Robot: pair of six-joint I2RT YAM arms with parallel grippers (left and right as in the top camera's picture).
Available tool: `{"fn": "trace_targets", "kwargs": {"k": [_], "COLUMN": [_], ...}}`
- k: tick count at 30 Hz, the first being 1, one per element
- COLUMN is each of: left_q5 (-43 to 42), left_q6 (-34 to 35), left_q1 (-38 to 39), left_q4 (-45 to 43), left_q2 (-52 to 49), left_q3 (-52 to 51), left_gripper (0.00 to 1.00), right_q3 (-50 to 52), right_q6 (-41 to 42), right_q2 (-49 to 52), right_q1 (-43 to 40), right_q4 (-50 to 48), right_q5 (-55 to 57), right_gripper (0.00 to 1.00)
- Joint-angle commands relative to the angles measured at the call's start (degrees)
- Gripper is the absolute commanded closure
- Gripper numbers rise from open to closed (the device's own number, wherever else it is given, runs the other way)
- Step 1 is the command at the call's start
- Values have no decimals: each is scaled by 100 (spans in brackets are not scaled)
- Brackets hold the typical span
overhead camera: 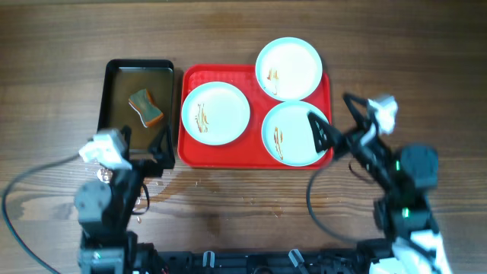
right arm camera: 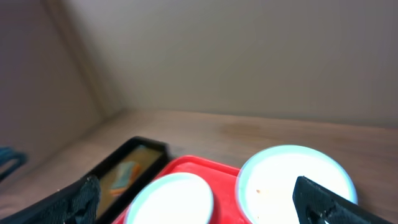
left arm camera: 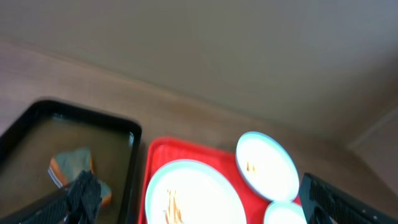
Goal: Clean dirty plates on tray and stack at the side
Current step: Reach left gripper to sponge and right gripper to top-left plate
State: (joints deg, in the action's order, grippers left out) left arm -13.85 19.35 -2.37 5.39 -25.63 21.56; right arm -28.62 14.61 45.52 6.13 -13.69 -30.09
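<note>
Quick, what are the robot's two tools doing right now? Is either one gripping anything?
Left tool: open, holding nothing.
Right tool: open, holding nothing.

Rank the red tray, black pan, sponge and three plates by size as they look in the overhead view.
1. red tray
2. black pan
3. plates: all three look the same size, so they are not ranked against each other
4. sponge

A brown wood-grain table (overhead camera: 46, 46) meets a plain, evenly lit beige wall (right arm camera: 249, 56).
</note>
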Motion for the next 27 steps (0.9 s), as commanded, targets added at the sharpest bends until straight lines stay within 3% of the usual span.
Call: {"fn": "trace_targets", "kwargs": {"k": [1,5,10,12,14,17,19,23,27], "left_q5": [-179,-92,330,367,321,236,337,1276,1897], "left_q6": [-55,-118,-424,-487,-485,-352,-356,-345,72], "left_q1": [-37,-37,-37,-37,-37,-37,-37,-39,-140], "left_q4": [748,2210,4636,5219,4905,4592,4444,3985,3722], "left_q2": [-1458,-2994,-5313,-5956,-6279,-6419,-6419,-6627,-7147], "left_q3": [1360,2942,5355,5987,6052,6052,6052,6052,6052], "left_gripper": [0,0,0,0,0,0,0,0,0], "right_q3": [-1248,-2728,-5042,-5936,-6583,-6577,-6577,-6577,-6577], "right_q6": [-111,-476,-1025,-1193,-1456,-1436,-973,-839,-643], "right_q2": [1279,2634,4461,5165,5845,6253,6498,6953,7093], "right_q1": [31,334,940,1154,1375,1460,1460,1478,1690], "right_q4": [345,1554,3720,4610,5195,4760,4529,4352,4378], "right_q5": [-1189,-1233,-844,-511,-310,-271,-291,-210,634], "right_gripper": [0,1,0,0,0,0,0,0,0]}}
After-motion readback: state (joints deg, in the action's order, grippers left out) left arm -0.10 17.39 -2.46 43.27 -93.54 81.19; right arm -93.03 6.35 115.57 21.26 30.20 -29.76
